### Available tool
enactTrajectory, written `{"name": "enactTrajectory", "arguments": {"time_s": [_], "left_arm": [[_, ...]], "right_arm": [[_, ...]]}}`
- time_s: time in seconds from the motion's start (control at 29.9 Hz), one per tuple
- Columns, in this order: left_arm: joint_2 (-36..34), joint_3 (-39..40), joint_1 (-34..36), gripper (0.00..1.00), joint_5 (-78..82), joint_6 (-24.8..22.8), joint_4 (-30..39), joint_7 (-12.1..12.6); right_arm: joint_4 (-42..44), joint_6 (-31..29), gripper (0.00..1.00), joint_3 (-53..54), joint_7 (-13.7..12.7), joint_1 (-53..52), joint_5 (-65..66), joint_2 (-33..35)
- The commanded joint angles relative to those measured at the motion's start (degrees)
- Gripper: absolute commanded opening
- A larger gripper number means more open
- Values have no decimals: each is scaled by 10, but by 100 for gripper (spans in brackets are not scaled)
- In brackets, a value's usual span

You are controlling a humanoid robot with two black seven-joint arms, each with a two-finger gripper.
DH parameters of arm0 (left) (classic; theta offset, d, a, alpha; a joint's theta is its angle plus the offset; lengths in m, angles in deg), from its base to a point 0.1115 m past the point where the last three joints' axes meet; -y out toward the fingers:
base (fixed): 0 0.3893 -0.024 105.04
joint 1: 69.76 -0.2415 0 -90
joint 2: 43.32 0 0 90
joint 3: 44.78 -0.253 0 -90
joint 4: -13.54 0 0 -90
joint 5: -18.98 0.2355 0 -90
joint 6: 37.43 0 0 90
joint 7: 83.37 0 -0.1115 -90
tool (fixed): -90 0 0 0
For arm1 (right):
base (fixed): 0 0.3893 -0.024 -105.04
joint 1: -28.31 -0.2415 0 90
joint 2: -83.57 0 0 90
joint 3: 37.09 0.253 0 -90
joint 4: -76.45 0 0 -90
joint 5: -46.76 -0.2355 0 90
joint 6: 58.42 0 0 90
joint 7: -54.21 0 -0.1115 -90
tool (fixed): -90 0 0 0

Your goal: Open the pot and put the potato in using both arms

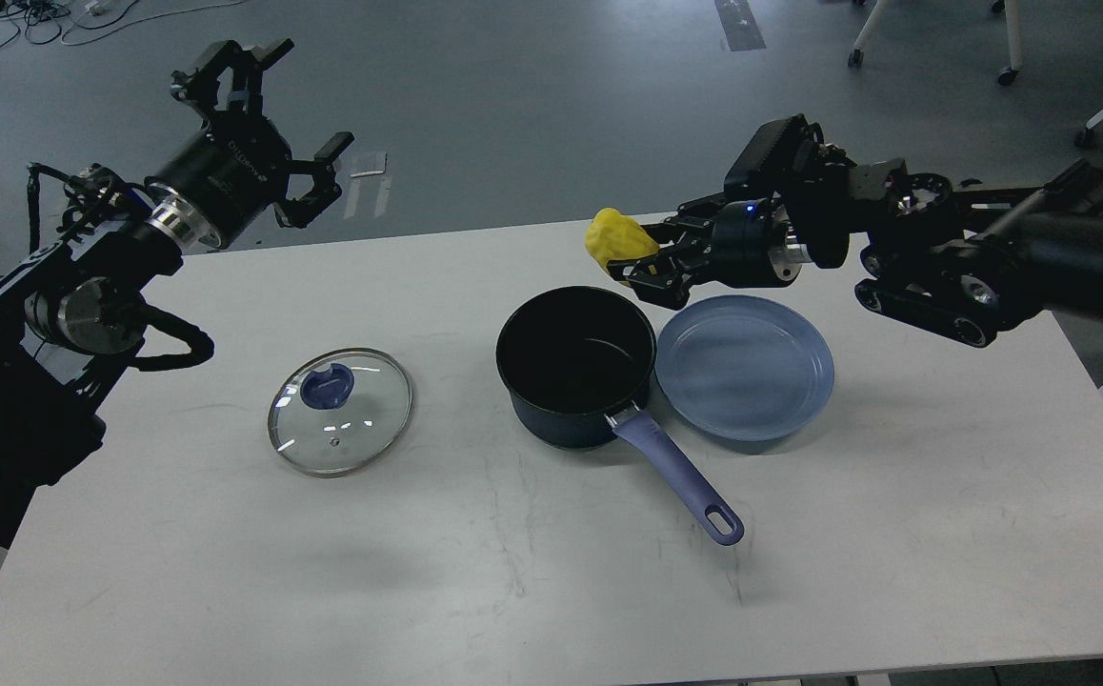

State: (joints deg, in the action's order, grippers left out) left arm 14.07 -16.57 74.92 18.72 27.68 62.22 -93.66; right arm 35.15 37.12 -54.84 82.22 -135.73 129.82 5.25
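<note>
A dark pot (pixel 575 367) with a purple handle stands open in the middle of the white table. Its glass lid (pixel 340 411) with a blue knob lies flat on the table to the left. My right gripper (pixel 630 265) is shut on a yellow potato (pixel 614 238) and holds it in the air just above the pot's far right rim. My left gripper (pixel 270 114) is open and empty, raised high beyond the table's far left edge.
An empty blue plate (pixel 745 366) lies right of the pot, touching it. The pot handle (pixel 680 476) points toward the front right. Chair legs (pixel 1004 57) stand on the floor beyond the table.
</note>
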Motion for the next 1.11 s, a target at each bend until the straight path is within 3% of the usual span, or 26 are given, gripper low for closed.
{"name": "enactTrajectory", "arguments": {"time_s": [0.0, 0.1, 0.13, 0.17, 0.2, 0.5, 0.6, 0.67, 0.77, 0.84, 1.07], "left_arm": [[0, 0, 1, 98, 3, 0, -2, -2], [-1, 0, 1, 98, 4, -1, -3, -2], [-1, 0, 1, 98, 4, -2, -3, -2], [-2, 0, 1, 98, 4, -3, -3, -1], [-3, 0, 1, 98, 4, -4, -3, -2], [-9, 0, 1, 98, 5, -5, -3, 0], [-9, 0, 1, 98, 5, -3, -3, 0], [-9, 0, 1, 98, 5, -2, -3, 0], [-7, -1, 1, 98, 6, 4, -3, -1], [-4, -1, 0, 98, 5, 5, -3, -1], [16, 4, -19, 98, -1, 7, -3, 5]], "right_arm": [[3, 0, 14, -9, 0, 5, -17, -25], [-2, 0, 58, -20, 0, 10, -43, -29], [-4, 0, 85, -20, 0, 16, -64, -30], [-7, 0, 95, -20, 0, 18, -76, -30], [-19, 0, 98, -19, 0, 19, -100, -29], [-58, -1, 100, 0, -10, 15, -188, -14], [-83, -5, 100, 54, -16, 14, -252, 0], [-91, -8, 100, 107, -35, 13, -334, 10], [-89, -11, 100, 178, -85, 13, -469, 16], [-84, -19, 100, 249, -139, 19, -597, 17], [-63, -62, 100, 365, -201, 78, -768, 11]]}}
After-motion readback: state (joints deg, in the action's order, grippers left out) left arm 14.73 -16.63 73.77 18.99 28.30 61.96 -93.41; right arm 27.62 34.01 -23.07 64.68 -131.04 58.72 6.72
